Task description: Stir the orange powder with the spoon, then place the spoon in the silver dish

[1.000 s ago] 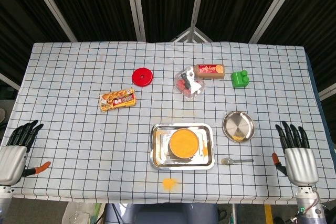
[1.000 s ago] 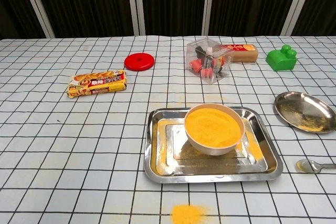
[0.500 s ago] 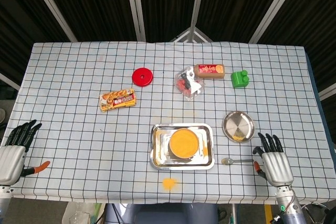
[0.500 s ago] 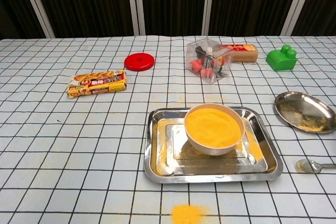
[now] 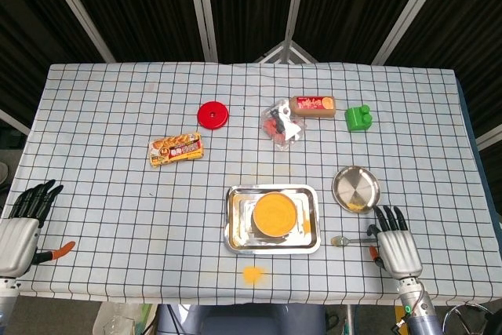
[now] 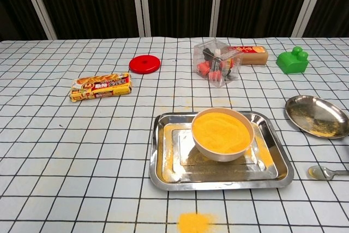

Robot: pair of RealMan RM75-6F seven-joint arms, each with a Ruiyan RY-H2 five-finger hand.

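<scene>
- Over the last second the right hand (image 5: 394,242) had travelled in from the table's right edge toward the spoon (image 5: 351,239); its partly curled, empty fingers now lay just beside the handle's tip. Whether they touched it could not be told.
- The spoon itself had not shifted: it lay flat near the front edge, between the steel tray (image 5: 235,217) and that hand, bowl end toward the tray.
- The bowl of orange powder (image 5: 274,214) sat unstirred in the tray; the silver dish (image 5: 356,188) lay just behind the spoon.
- The left hand (image 5: 22,228) stayed parked at the front-left corner, open and idle.
- Judged: pickup was imminent; stirring had not begun.
</scene>
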